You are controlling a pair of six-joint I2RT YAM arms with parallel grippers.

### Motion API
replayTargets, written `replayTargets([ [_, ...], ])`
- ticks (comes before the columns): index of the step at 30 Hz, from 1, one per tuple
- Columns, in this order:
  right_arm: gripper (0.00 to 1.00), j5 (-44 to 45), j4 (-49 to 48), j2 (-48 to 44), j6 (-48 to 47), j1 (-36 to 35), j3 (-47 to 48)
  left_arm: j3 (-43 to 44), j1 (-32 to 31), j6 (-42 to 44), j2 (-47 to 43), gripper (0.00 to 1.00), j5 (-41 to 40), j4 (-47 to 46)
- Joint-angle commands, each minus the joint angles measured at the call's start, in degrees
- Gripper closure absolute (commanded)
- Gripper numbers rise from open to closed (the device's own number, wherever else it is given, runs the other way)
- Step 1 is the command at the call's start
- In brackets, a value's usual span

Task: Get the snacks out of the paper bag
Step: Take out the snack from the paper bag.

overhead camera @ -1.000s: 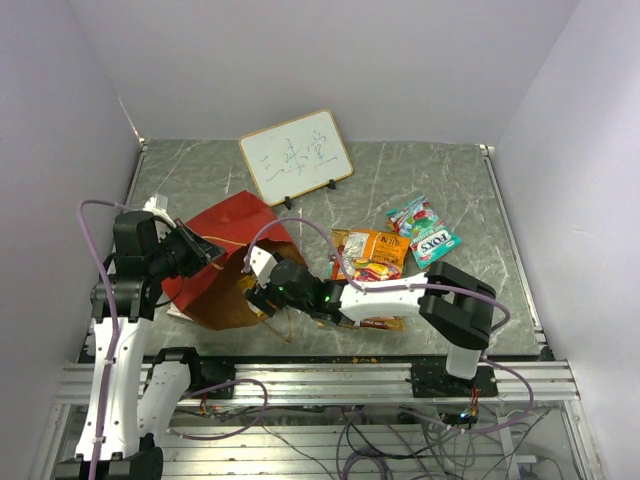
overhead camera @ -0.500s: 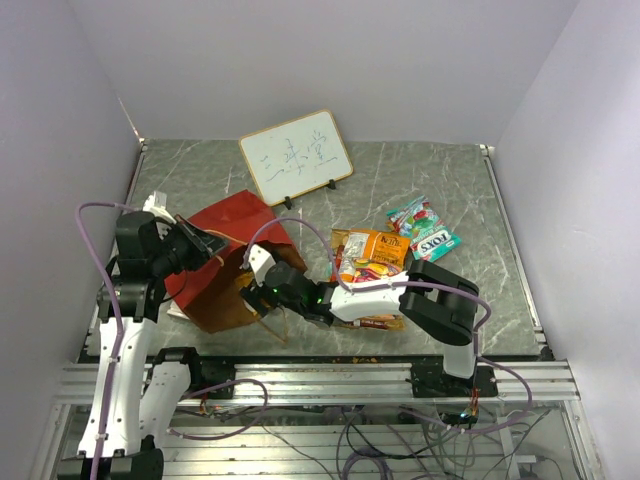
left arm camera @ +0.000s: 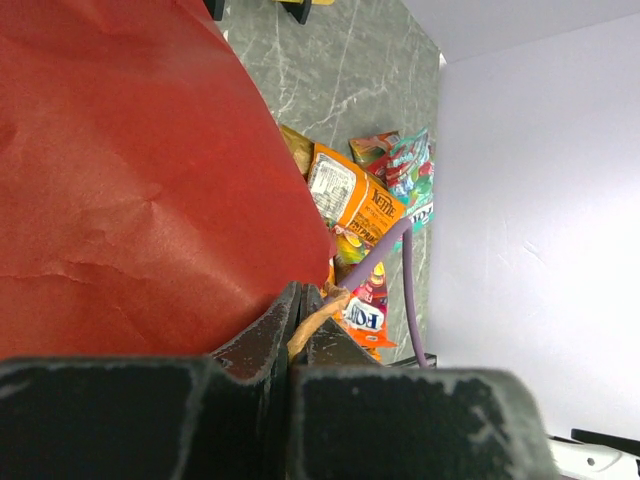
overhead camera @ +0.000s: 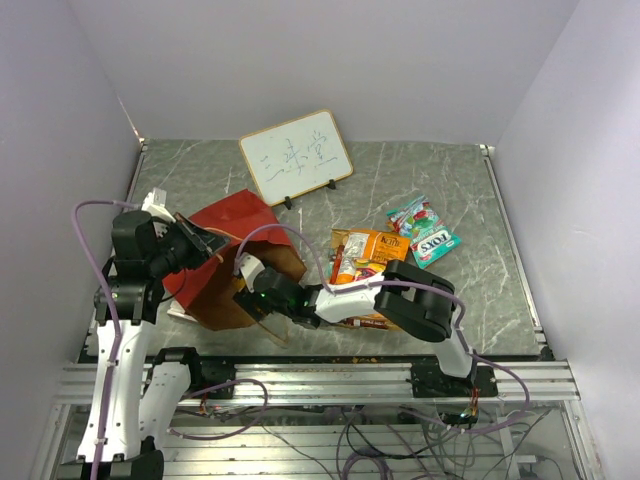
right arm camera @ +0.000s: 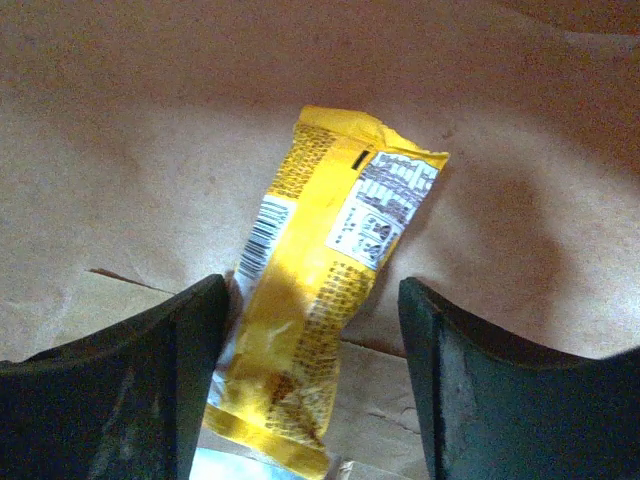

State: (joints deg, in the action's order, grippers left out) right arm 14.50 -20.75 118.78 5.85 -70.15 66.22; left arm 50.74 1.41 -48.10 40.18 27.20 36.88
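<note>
Right gripper (right arm camera: 308, 300), open and empty, straddles a yellow packet (right arm camera: 330, 250) inside the paper bag (right arm camera: 120, 180). Left gripper (left arm camera: 298, 305) clamps the bag edge; slippage could collapse the mouth.

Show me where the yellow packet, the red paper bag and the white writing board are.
yellow packet (right arm camera: 320, 300): right wrist view, middle of its wrapper.
paper bag (overhead camera: 240, 212): top view, its red outer side.
writing board (overhead camera: 296, 155): top view, middle of its white face.
</note>
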Motion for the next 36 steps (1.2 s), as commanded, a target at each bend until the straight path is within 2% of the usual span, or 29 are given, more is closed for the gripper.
replayTargets([
  [1,0.37,0.95,2.15,-0.25,-1.17,-0.19,0.95,3.0,0.17,2.38,0.35,0.93,0.07,1.61],
  [5,0.5,-0.07,2.51,-2.08,-2.87,-0.17,1.09,4.14,0.18,3.2,1.51,0.93,-0.73,2.81],
  [10,0.76,-1.63,3.8,-4.67,-5.46,-0.16,2.07,6.51,0.18,4.73,3.85,0.93,-2.71,5.63],
  [11,0.78,-1.68,4.12,-5.0,-5.71,-0.16,2.26,6.93,0.19,4.88,4.44,0.93,-3.06,5.99],
  [17,0.87,-0.84,4.44,-7.77,-7.78,-0.16,2.17,8.98,0.18,4.6,7.16,0.93,-4.04,6.8],
  [23,0.91,0.52,5.83,-13.53,-10.57,-0.15,0.71,11.14,0.18,3.5,8.93,0.93,-5.22,7.86],
  [28,1.0,3.59,8.0,-22.0,-13.67,-0.13,-3.41,13.3,0.22,1.67,10.48,0.93,-5.09,7.32],
  [36,1.0,8.96,14.74,-38.47,-18.12,-0.08,-6.88,17.89,0.18,-2.23,13.69,0.93,-4.39,3.73],
])
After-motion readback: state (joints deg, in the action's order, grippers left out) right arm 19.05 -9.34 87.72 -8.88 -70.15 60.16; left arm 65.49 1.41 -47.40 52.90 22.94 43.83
